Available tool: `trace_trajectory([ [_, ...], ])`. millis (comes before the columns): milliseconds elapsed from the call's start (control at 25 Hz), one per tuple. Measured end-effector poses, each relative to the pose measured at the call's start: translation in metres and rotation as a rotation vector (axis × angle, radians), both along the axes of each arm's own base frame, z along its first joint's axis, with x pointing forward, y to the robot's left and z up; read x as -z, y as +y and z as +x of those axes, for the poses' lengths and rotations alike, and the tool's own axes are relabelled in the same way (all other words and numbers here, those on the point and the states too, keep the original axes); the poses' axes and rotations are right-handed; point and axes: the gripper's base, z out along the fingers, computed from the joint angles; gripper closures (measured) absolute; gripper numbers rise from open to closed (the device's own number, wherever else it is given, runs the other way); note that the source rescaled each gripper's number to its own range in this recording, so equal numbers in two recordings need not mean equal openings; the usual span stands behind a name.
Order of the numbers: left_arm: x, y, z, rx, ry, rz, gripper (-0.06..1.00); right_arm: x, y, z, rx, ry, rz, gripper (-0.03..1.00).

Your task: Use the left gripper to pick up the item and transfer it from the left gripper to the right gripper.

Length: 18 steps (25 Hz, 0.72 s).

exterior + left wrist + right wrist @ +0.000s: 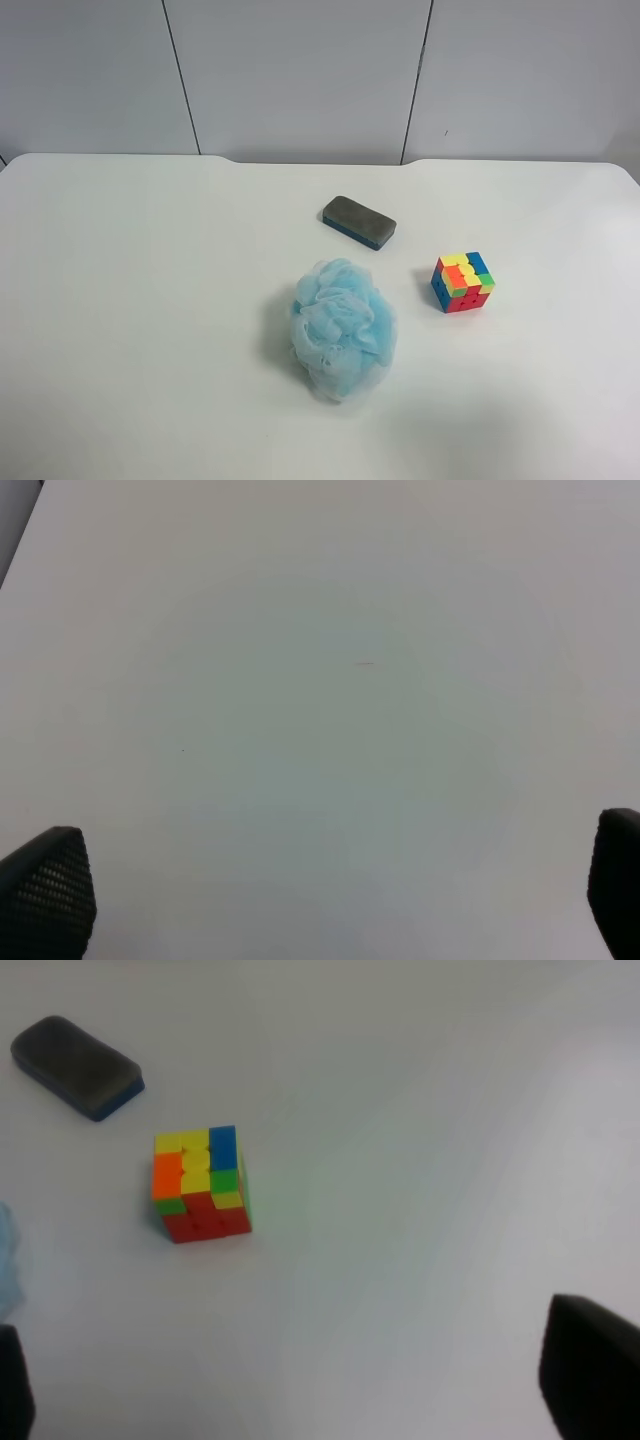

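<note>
While both claws gape empty | cube (200, 1184) ahead of right claw (290, 1385) | left claw (330, 900) over bare table (320, 680)

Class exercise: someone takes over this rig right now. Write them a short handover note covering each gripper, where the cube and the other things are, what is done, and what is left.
Left gripper: open, empty, over bare table; no cube in its view.
Right gripper: open, empty, with the cube in its view, apart from its fingertips.
Cube: resting on the table, untouched, clear of the eraser and the blue puff. No arm shows in the high view.
Done: nothing yet.
Left: bring the left gripper to the cube, grasp and lift it, then pass it to the right gripper.
</note>
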Motion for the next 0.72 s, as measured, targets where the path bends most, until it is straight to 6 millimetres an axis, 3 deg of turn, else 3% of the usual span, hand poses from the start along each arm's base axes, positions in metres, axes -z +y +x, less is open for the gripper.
trace_trajectory([
  [720, 0.0, 0.0, 0.0, 0.0, 0.0, 0.0, -0.06, 0.0, 0.0, 0.0, 0.0, 0.0, 0.0, -0.03],
])
